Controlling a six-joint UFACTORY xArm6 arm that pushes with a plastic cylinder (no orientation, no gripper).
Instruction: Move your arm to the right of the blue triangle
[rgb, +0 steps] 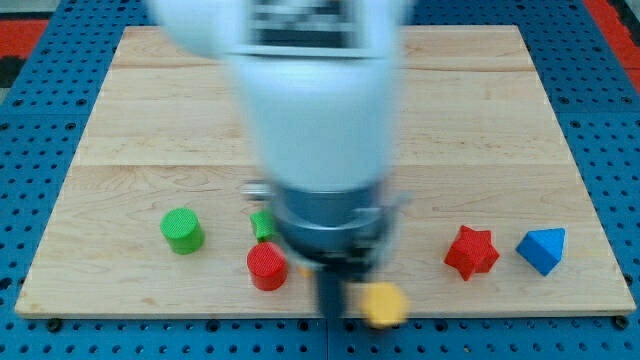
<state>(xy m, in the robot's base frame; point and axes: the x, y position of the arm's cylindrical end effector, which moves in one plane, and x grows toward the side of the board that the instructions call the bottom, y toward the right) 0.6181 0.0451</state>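
Blue triangle (542, 249) sits near the right edge of the pale wooden counter (480, 120), low in the view and well apart from the arm (318, 110), whose blurred white body and dark collar fill the middle of the frame. My tip (330, 312), the lower end of the dark rod that serves as the tool, comes down near the view's bottom edge, just left of a yellow block (383, 304) whose shape is too blurred to make out; whether the two touch cannot be told. The rod has no jaws to spread or press together, and it pinches nothing. A red cylinder (266, 266) lies just to the tip's left, a green block (263, 225) is partly hidden behind the arm, and a green cylinder (182, 230) stands farther toward the view's left. Between the tip and the goal stands a red star (471, 251), just left of the blue triangle. Judged from this layout, the task is barely under way: the tip is on the wrong side of the triangle and must cross much of the counter's width, pass the star and the triangle without nudging either, and settle in the narrow strip of wood at the triangle's right.
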